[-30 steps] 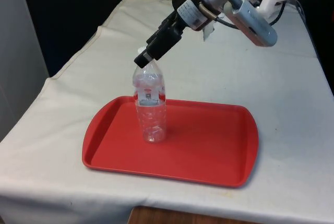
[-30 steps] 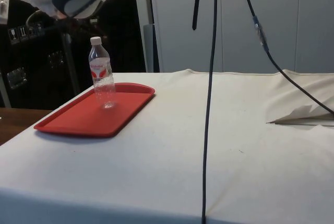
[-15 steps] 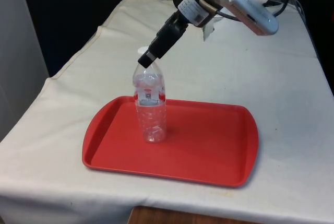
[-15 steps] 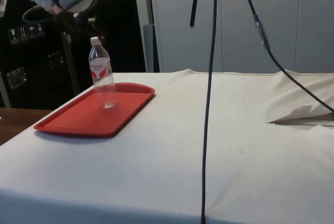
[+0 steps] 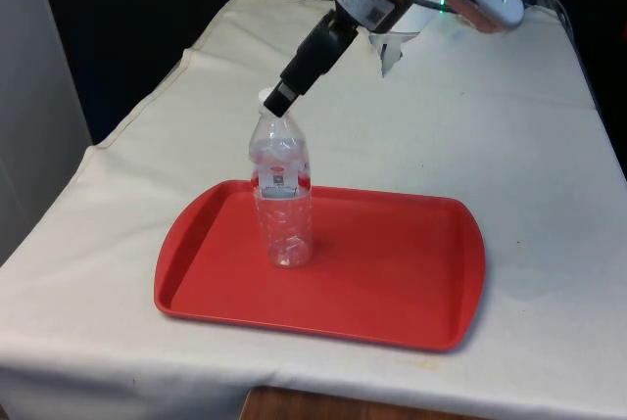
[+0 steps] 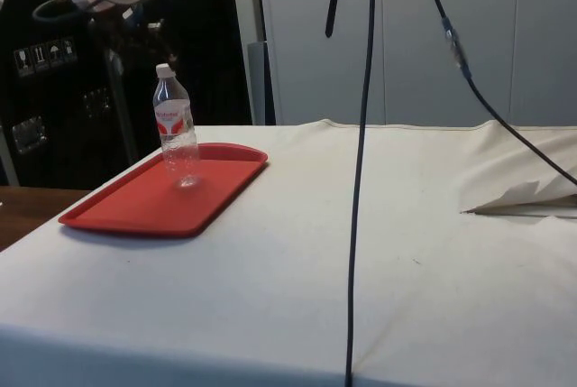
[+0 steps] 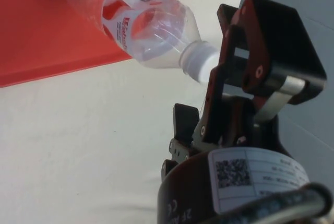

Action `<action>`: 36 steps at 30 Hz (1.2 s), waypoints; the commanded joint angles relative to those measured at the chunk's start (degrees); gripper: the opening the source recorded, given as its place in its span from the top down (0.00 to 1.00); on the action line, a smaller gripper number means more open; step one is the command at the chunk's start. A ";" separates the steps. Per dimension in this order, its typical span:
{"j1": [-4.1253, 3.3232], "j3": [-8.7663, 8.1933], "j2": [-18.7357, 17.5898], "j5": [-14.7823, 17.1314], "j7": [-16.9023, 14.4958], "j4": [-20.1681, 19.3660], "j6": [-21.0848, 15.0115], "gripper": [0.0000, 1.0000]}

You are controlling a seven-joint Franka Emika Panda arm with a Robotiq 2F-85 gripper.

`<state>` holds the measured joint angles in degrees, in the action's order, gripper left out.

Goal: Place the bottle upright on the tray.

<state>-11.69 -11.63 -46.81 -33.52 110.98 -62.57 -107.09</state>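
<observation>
The arm slants down from the far right, its gripper just beside the bottle cap; its fingers stand apart, clasping nothing. The bottle stands upright on the red tray, toward its left side, on the white-clothed desk.

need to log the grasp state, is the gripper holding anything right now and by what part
Nothing is held. The bottle stands upright on the tray, and the gripper is open beside its cap.
</observation>
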 commanded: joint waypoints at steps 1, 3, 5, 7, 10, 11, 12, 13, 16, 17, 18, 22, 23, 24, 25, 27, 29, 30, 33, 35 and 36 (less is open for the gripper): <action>0.29 0.46 0.57 0.74 0.00 -0.46 -0.52 0.00; 0.29 0.46 1.03 1.09 0.11 -0.63 -0.34 0.00; 0.00 0.06 0.40 0.57 0.00 0.00 0.34 0.00; 0.23 0.46 1.89 1.60 0.34 -1.09 -0.06 0.00; 0.17 0.52 2.64 1.95 0.69 -1.89 -0.06 0.00; 0.11 0.57 3.15 2.06 0.97 -2.58 0.06 0.00; 0.11 0.63 3.38 2.06 1.15 -2.92 0.11 0.00; 0.11 0.69 3.67 2.06 1.32 -3.38 0.11 0.00; 0.11 0.80 4.18 2.06 1.66 -4.13 0.17 0.00; 0.11 0.86 4.41 2.06 1.83 -4.47 0.17 0.00; 0.11 0.92 4.64 2.06 2.01 -4.81 0.17 0.00; 0.11 1.20 5.90 2.12 2.81 -6.70 0.17 0.00; 0.00 0.92 4.98 1.72 2.41 -5.56 1.15 0.00; 0.00 0.97 5.21 1.72 2.58 -5.90 1.15 0.00; 0.11 1.32 6.36 2.12 3.15 -7.45 0.17 0.00; 0.11 1.49 7.16 2.12 3.67 -8.71 0.06 0.00; 0.11 1.60 7.68 2.12 4.07 -9.45 0.06 0.00; 0.11 1.66 7.96 2.12 4.24 -9.85 0.06 0.00; 0.00 1.49 7.51 1.72 4.18 -9.45 1.15 0.00; 0.11 1.83 8.82 2.12 4.87 -11.23 0.11 0.00; 0.11 1.83 9.00 2.12 5.04 -11.52 0.11 0.00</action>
<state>-11.69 -9.97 -38.56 -31.80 115.74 -73.17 -105.94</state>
